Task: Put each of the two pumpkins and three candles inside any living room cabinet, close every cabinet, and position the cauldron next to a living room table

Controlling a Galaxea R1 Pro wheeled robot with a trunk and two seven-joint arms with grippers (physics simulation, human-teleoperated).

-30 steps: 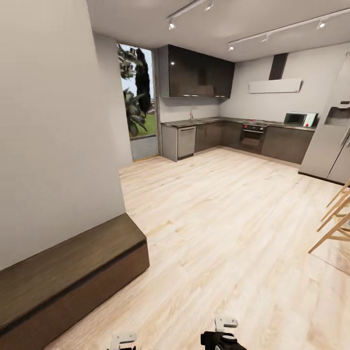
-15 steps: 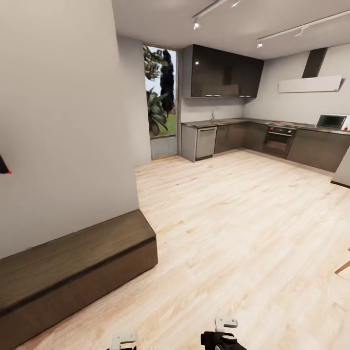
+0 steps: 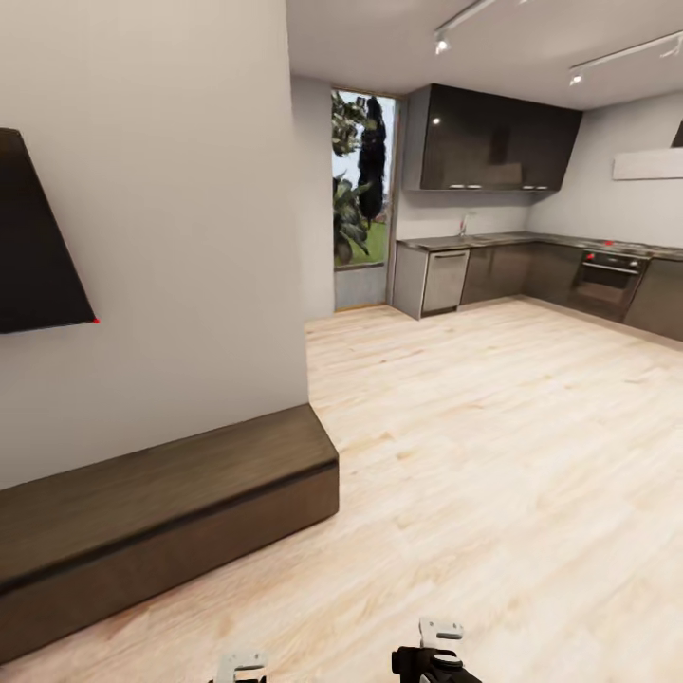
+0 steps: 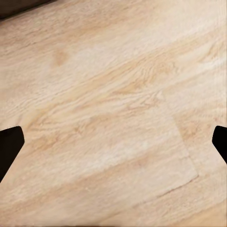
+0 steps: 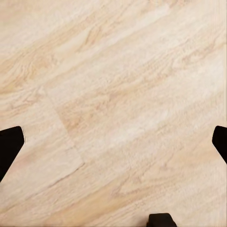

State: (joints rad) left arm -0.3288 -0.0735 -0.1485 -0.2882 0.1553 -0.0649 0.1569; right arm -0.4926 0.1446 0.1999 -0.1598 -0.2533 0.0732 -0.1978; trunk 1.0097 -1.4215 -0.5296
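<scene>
Cabinet (image 3: 161, 517): long, low, dark-brown wood-grain unit standing on the floor against the pale wall; flat top bare, its front face flush and shut; its near end stops where the wall corner turns.
Cabinet in the left wrist view (image 4: 19, 5): a dark strip at one corner of the picture, with floor planks beside it.
Wall (image 3: 171, 209): plain and pale, rising straight up behind the cabinet.
Dark panel (image 3: 33, 237): flat, black, mounted on the wall above the cabinet's far end, with a small red dot at its lower corner.
Floor (image 3: 474, 455): light wood planks running from the cabinet's front across to the kitchen.
Window (image 3: 360, 190): tall, past the cabinet's wall corner, with green plants outside.
Kitchen cupboards (image 3: 493, 142): dark glossy upper units beyond the window, well apart from the cabinet; a counter with lower units and an oven (image 3: 607, 280) runs beneath them.
Left gripper (image 4: 113, 151): dark fingertips at the two opposite edges of the wrist picture, wide apart, nothing between them but floor.
Right gripper (image 5: 113, 146): fingertips likewise spread wide over bare planks, holding nothing.
</scene>
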